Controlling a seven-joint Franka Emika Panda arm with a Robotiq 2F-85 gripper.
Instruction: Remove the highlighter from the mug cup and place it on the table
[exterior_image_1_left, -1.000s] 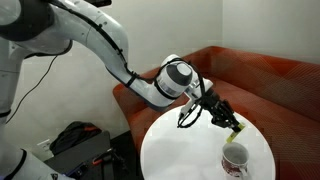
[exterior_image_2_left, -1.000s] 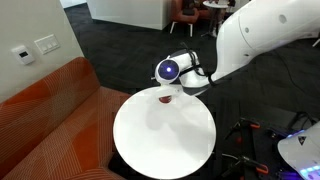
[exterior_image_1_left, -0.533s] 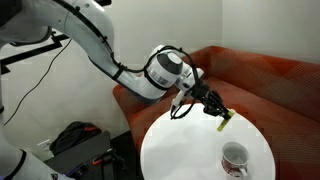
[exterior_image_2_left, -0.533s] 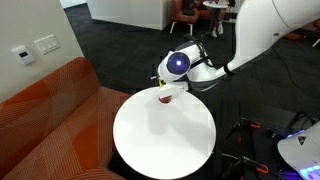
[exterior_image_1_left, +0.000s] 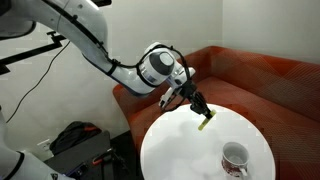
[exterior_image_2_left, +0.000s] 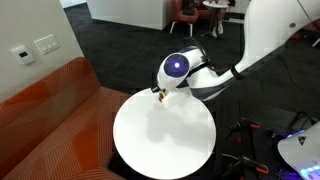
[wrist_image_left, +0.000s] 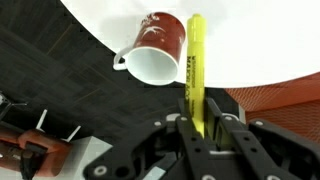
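Observation:
My gripper (exterior_image_1_left: 199, 109) is shut on the yellow-green highlighter (exterior_image_1_left: 206, 120) and holds it over the far part of the round white table (exterior_image_1_left: 180, 155). In the wrist view the highlighter (wrist_image_left: 194, 60) runs straight out from between the jaws (wrist_image_left: 197, 128). The mug (exterior_image_1_left: 235, 158) stands on the table near its front right edge, apart from the gripper; it also shows in the wrist view (wrist_image_left: 155, 55), white inside with dark red markings. In an exterior view the arm's wrist (exterior_image_2_left: 176, 68) hides the highlighter, and only a sliver of the mug (exterior_image_2_left: 160, 92) shows.
A reddish-brown corner sofa (exterior_image_1_left: 260, 85) wraps behind the table, also seen in an exterior view (exterior_image_2_left: 40, 120). A black bag and equipment (exterior_image_1_left: 80, 148) lie beside the table. Dark carpet (exterior_image_2_left: 110, 40) lies beyond.
The gripper has carried the highlighter away from the mug, toward the far middle of the table. The mug has stayed in place.

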